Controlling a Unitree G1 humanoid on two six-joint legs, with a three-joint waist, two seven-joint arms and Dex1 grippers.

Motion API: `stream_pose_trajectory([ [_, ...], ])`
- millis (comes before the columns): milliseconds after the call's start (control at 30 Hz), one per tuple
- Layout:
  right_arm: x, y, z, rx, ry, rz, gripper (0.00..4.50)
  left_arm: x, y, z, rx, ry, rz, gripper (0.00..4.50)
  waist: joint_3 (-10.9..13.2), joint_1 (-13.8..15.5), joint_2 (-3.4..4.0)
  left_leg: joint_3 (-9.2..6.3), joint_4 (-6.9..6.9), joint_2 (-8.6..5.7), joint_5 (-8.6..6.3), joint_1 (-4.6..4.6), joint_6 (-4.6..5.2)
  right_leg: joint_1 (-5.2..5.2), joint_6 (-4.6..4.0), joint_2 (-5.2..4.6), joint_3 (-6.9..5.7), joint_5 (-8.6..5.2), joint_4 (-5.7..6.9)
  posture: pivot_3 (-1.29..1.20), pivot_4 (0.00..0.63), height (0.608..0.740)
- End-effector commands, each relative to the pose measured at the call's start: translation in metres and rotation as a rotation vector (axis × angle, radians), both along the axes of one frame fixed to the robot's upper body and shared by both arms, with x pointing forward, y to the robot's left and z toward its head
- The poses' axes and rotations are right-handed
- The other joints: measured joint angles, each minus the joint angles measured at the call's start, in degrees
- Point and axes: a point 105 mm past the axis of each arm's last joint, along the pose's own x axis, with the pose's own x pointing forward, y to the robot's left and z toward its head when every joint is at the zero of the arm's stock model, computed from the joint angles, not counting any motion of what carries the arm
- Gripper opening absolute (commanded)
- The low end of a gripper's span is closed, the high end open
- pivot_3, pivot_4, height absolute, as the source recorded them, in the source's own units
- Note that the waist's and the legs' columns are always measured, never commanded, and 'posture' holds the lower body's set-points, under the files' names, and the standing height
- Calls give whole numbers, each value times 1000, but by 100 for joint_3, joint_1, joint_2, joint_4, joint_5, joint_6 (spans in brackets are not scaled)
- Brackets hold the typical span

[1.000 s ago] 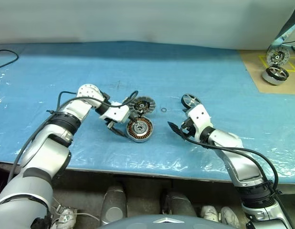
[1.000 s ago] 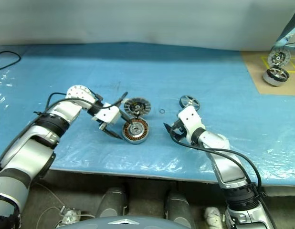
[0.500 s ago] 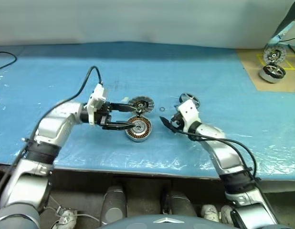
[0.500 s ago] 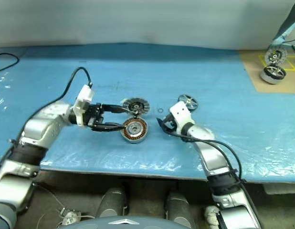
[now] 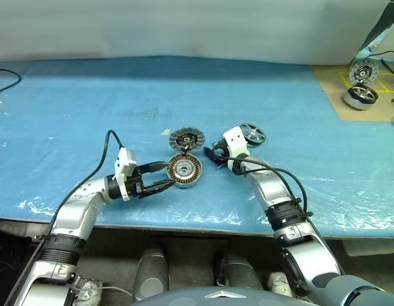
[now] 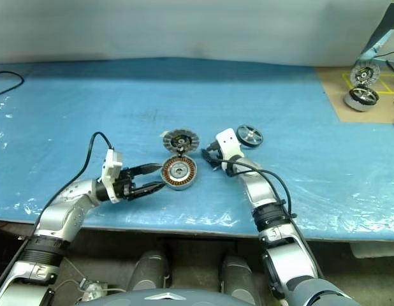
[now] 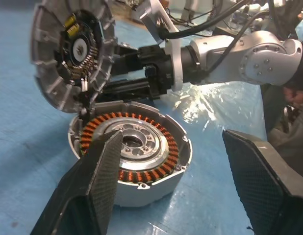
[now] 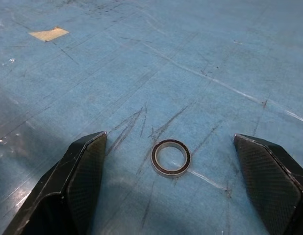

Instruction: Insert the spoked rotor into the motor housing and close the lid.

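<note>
1. Centrally on the blue surface [image 5: 88, 95]: motor housing [image 5: 185, 170] lying flat, copper windings and pale hub facing up.
2. Just behind it, touching or nearly touching at the rim: lid [image 5: 186, 138], segmented face with dark centre showing; seen tilted up over the housing's far edge in the left wrist view.
3. Further to the right, near the back of the right wrist: spoked rotor [image 5: 252, 134], black rim and silver spokes, resting on the surface, apart from the housing.
4. Left claw [image 5: 164, 176] level and pointing right at the housing's left side, fingers [image 7: 92, 181] spread apart, one on each side of the housing's near rim, gripping nothing.
5. Right claw [image 5: 214, 155] just right of the housing and lid, fingers [image 8: 83, 171] wide apart and empty, low over the surface.
6. Between those right fingertips, flat on the surface: small metal ring [image 8: 170, 157], untouched.
7. Nearby, behind the lid: small pale scrap of tape [image 8: 49, 34].
8. Far right, on a brown board [image 5: 334, 95]: one more motor, lid open behind its housing with a spoked rotor in it, well apart from everything else.
</note>
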Motion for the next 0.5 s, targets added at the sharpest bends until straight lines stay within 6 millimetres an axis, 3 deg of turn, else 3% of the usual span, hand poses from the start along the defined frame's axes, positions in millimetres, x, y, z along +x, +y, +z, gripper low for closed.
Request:
stream_pose_trajectory([
  [33,-1,-2,1,17,-5,7,4339,-4,1,15,-22,-64,2,3398,0,0,0,0,0,0,0,0,1,0,1,0,0,0,0,0,150,740],
  [233,-9,2,-6,14,12,29,4339,2,-7,12,-2,-58,15,3398,0,2,-1,1,0,0,2,6,3,5,-2,0,0,-1,0,0,150,740],
  [333,-11,1,-8,4,10,34,3798,4,-11,8,8,-53,17,3449,0,0,-1,1,0,0,3,10,5,8,-12,0,0,-7,0,0,150,740],
  [500,-11,-4,-10,1,15,21,1993,9,-13,-10,39,-27,28,3449,-1,0,-1,2,0,0,5,15,8,13,-14,0,3,-8,-1,0,150,740],
])
